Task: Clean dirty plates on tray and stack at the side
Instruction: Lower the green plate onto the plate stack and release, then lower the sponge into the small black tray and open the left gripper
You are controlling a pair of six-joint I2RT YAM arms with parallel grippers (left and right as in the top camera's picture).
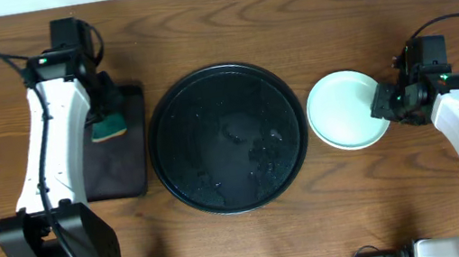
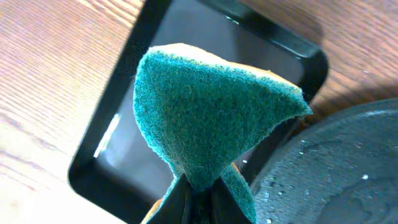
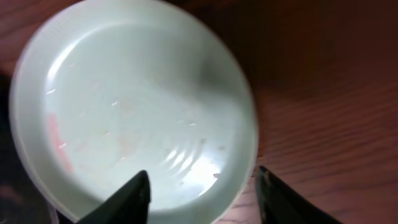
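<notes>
A pale turquoise plate (image 1: 347,109) lies on the table to the right of the round black tray (image 1: 228,138). In the right wrist view the plate (image 3: 130,106) shows faint pink smears and water drops. My right gripper (image 1: 383,104) is open at the plate's right rim; its fingers (image 3: 202,193) straddle the rim. The tray holds water drops and no plates. The yellow plate and a second turquoise plate are not visible as separate things. My left gripper (image 1: 107,121) is shut on a green sponge (image 2: 211,112) above the rectangular tray.
A small rectangular black tray (image 1: 117,154) lies left of the round tray; it shows in the left wrist view (image 2: 124,124). The wet rim of the round tray (image 2: 336,168) is at its right. A white wall edge runs along the table's far side.
</notes>
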